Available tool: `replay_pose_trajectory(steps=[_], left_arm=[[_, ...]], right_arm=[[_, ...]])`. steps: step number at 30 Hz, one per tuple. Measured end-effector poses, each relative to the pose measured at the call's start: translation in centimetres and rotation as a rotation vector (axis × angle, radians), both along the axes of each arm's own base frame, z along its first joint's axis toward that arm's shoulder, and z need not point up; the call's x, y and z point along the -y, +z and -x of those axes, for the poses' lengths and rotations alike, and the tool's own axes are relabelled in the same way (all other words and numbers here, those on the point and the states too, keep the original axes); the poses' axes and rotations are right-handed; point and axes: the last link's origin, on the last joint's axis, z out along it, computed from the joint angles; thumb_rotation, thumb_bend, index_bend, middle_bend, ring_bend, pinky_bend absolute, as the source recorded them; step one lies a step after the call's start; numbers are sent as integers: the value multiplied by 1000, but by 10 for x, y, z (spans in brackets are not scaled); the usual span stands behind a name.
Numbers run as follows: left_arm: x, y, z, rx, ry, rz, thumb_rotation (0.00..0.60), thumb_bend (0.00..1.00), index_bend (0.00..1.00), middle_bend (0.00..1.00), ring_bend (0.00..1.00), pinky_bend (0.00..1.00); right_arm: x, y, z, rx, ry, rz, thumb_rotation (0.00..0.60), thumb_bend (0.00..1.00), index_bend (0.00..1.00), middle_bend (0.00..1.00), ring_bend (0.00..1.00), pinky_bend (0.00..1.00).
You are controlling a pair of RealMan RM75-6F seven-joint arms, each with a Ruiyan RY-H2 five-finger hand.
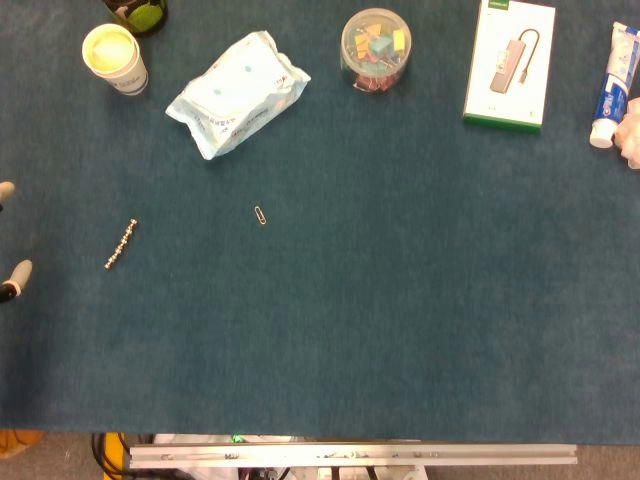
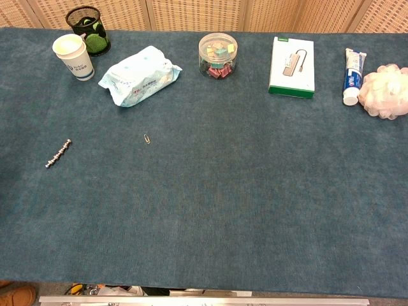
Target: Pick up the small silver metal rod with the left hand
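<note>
Rod: The small silver metal rod [image 1: 121, 244] is lying flat on the blue worktop [image 1: 380, 300]. It looks bumpy, like little beads in a row, and it is lying slanted. Nothing is touching it.

Where things are, counted from the rod: The paper clip [image 1: 260, 215] is lying a little way to the right of the rod. The white cup [image 1: 115, 58] is sitting far behind the rod. The pack of wipes [image 1: 238, 92] is lying behind the rod and to the right. The round tub of clips [image 1: 375, 50], the white box [image 1: 510, 63] and the toothpaste tube [image 1: 617, 70] are sitting far off to the right, at the back.

Left hand: Only two pale fingertips [image 1: 18, 272] are peeking in at the left edge of the head view, to the left of the rod and apart from it. The chest view is not showing the left hand [image 1: 8, 240] at all.

Fingers: The two tips are sitting apart with nothing between them, so the left hand looks open and is holding nothing.

Right hand: It is not showing in either view.

How far along: I think the job is only just starting. The rod is not picked up yet.

What is left: The left hand is needing to reach over to the rod, close its fingers on it and lift it up.
</note>
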Motion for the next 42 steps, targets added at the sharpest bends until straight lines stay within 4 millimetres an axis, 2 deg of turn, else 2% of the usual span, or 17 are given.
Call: replay_pose_trajectory(steps=[13, 17, 23, 28, 31, 38, 42], left_arm=[[2, 1, 1, 7, 2, -1, 600, 232, 197, 330, 340, 375], [2, -1, 1, 5, 4, 8, 600, 231, 280, 330, 340, 375], [0, -6, 1, -3, 3, 48, 600, 231, 284, 336, 348, 375], [-7, -19, 0, -41, -4, 129, 600, 180, 303, 350, 363, 375], [-12, -31, -2, -54, -15, 169, 600, 164, 308, 377, 406, 381], [-26, -62, -4, -60, -35, 228, 600, 134, 319, 465, 490, 513], [-33, -80, -3, -65, -40, 248, 600, 131, 314, 473, 503, 542]], right_arm=[[5, 7, -10, -15, 43, 28, 600, 43, 368, 436, 278, 311], [7, 9, -13, -17, 58, 44, 600, 43, 369, 436, 278, 311], [11, 12, -17, -28, 75, 53, 600, 43, 369, 436, 278, 311], [13, 12, -18, -32, 75, 47, 600, 44, 369, 436, 278, 311], [13, 11, -17, -32, 67, 46, 600, 43, 369, 436, 278, 311], [9, 13, -12, -31, 47, 53, 600, 44, 369, 436, 278, 311], [7, 14, -9, -30, 36, 59, 600, 43, 369, 436, 278, 311]])
